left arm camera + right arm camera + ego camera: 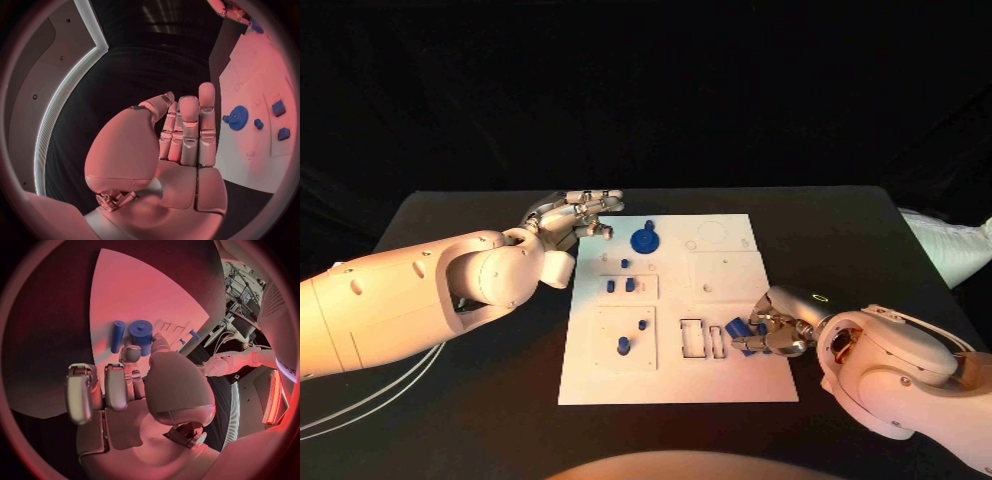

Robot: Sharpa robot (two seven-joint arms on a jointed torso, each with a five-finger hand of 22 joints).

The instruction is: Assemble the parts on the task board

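Observation:
The white task board [733, 385] lies in the middle of the black table. A blue gear [646, 240] sits near its far edge, and it shows again as the blue gear [237, 117] in the left wrist view. Small blue parts [620, 285] stand in the board's left column, two more blue parts [632, 336] nearer the front. My left hand [574, 215] hovers at the board's far left corner, fingers straight, holding nothing. My right hand [776, 328] is at the board's right edge. Its thumb and a finger pinch a blue cylinder [141, 332], with a blue peg [118, 336] lying beside it.
Two narrow rectangular slots [702, 338] are cut in the board just left of my right hand. White cables [358, 405] trail across the table's front left. Bare black table [848, 230] runs to the right of the board.

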